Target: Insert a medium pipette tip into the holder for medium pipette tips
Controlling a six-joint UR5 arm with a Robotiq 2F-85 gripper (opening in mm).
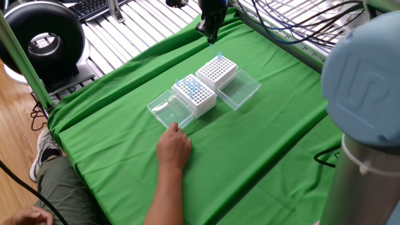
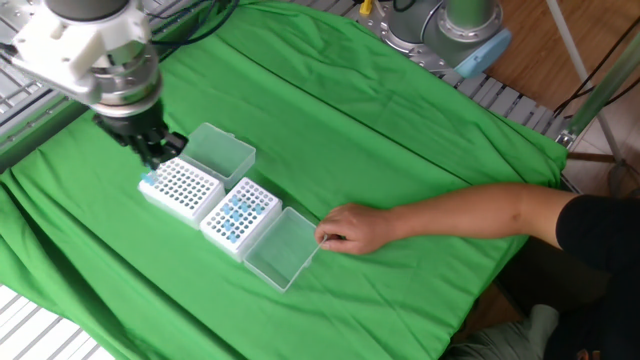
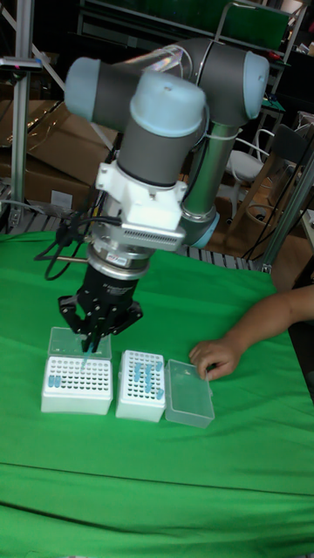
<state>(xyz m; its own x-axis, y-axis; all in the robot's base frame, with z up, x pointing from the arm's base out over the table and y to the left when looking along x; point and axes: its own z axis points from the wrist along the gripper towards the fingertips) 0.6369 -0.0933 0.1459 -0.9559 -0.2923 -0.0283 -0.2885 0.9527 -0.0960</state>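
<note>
My gripper (image 3: 91, 342) is shut on a thin medium pipette tip (image 3: 85, 361) that points down from its fingers. It hangs over the far left corner of a white holder (image 3: 78, 384) whose grid is mostly bare, with a few blue tips along one edge. In the other fixed view the gripper (image 2: 152, 153) stands just above that holder (image 2: 185, 190). In one fixed view the gripper (image 1: 210, 30) is beyond the holder (image 1: 218, 70), with the tip (image 1: 213, 43) showing pale blue below it. A second white rack (image 2: 241, 213) next to the holder carries several blue tips.
Each box has a clear lid lying open beside it (image 2: 223, 155) (image 2: 282, 249). A person's hand (image 2: 349, 228) rests on the green cloth (image 2: 400, 130) by the nearer lid, with the forearm reaching in from the table's edge. Cables run behind the arm.
</note>
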